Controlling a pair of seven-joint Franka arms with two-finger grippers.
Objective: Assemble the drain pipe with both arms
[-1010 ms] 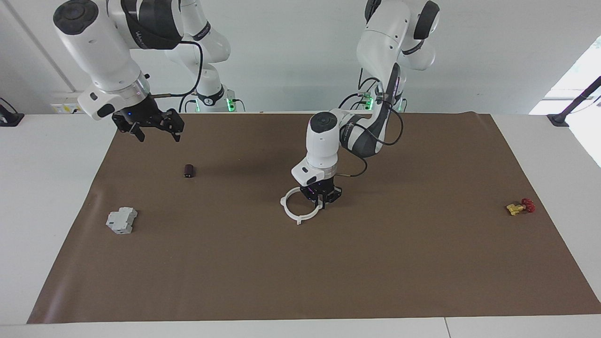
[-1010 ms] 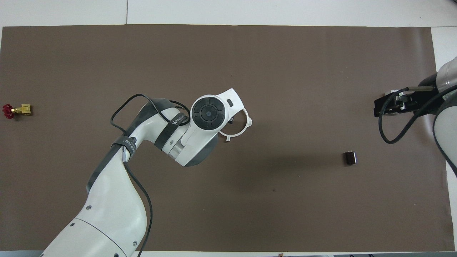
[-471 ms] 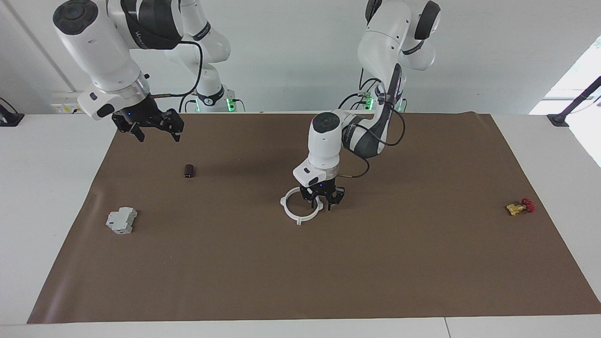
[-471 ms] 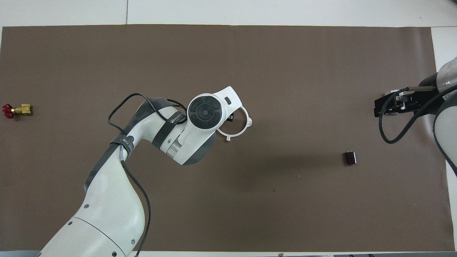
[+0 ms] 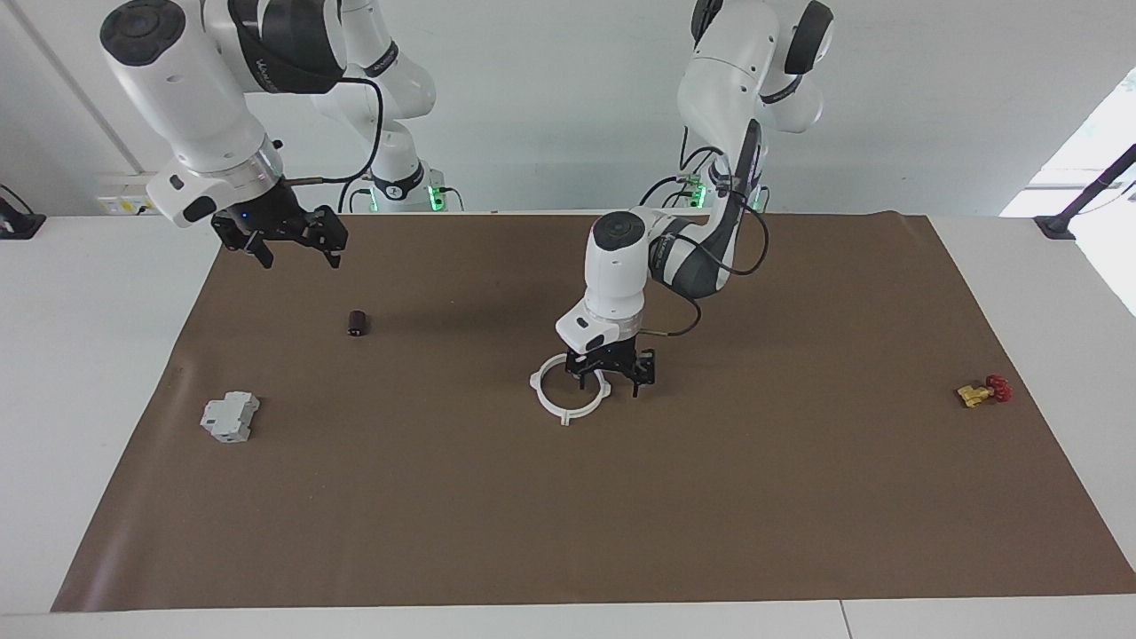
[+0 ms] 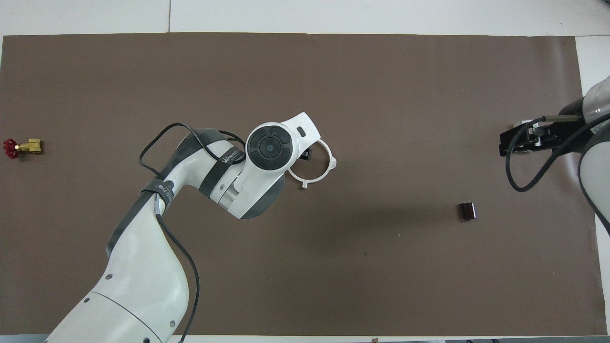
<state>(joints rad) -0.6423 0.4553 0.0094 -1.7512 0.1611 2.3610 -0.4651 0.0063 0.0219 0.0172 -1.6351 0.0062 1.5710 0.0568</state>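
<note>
L gripper is spread wide over drain pipe; it should be raised straight, ring undisturbed. R gripper, wide, waits.

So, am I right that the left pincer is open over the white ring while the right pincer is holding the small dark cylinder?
Not quite: the right pincer holds nothing; the facing view shows the small dark cylinder lying on the mat. The left pincer is indeed open over the white ring.

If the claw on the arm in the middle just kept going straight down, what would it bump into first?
Probably the white ring: the left claw, open, points down over the ring's edge nearest the left arm's end. Depth is unclear, so it might instead meet the brown mat beside it.
</note>
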